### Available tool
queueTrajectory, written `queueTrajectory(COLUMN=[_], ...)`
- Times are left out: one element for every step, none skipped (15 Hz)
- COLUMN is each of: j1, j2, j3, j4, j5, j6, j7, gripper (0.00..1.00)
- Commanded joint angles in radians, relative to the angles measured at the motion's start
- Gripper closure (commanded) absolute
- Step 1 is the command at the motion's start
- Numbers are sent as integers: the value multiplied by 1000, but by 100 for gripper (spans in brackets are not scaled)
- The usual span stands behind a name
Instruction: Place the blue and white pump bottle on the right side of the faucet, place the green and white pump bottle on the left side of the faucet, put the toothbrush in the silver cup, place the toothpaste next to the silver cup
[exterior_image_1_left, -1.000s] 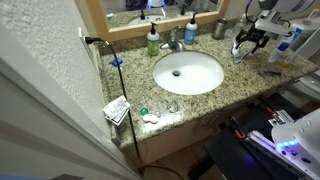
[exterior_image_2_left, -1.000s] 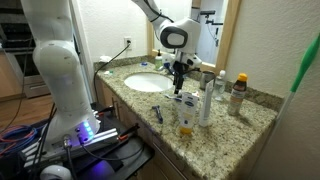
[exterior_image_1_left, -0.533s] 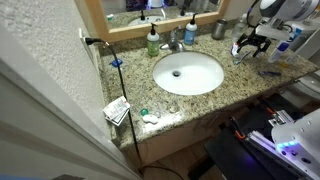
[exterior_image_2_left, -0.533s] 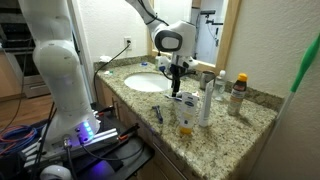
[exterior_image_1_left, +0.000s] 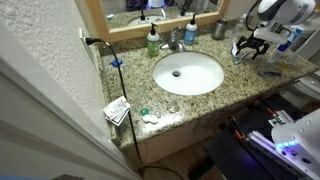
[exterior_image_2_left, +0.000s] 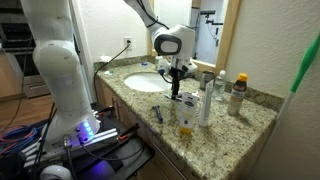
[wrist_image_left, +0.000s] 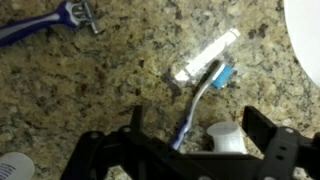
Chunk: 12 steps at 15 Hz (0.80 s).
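- This is looking like a home bathroom.
- A white oval sink is sitting in a speckled granite countertop, a chrome faucet standing behind it.
- A wood-framed mirror is hanging above.
- A green pump bottle, a blue pump bottle and a razor are resting on the counter.

Bathroom table with one oval basin and one faucet. Two small pump bottles stand by the faucet: one green and white pump bottle and one blue and white pump bottle. There is one silver cup. The wrist view shows one toothbrush, one toothpaste tube and one blue razor. Four more bottles stand at the table's end: one tall white bottle, one shorter yellowish bottle, one brown bottle and one small pale bottle. There is one claw. One packet lies at a front corner, beside bits too small to count.
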Motion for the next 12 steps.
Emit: queueTrajectory(j1=[-9, -11, -11, -10, -8, -4, -1, 0, 3, 3, 2, 2], j2=[31, 40, 47, 57, 64, 72, 71, 74, 78, 78, 75, 73], j3=[0, 2, 2, 3, 6, 6, 7, 10, 11, 12, 12, 13], j4=[-29, -34, -43, -50, -60, -70, -73, -75, -79, -80, -84, -86], j5=[32, 39, 35, 31, 34, 24, 22, 28, 25, 27, 28, 31], j6=[87, 103, 121, 137, 151, 172, 179, 190, 206, 209, 216, 223], j7=[-1, -12, -8, -8, -9, 2, 7, 2, 5, 4, 6, 6], gripper=[0, 0, 0, 0, 0, 0, 0, 0, 25, 26, 32, 37])
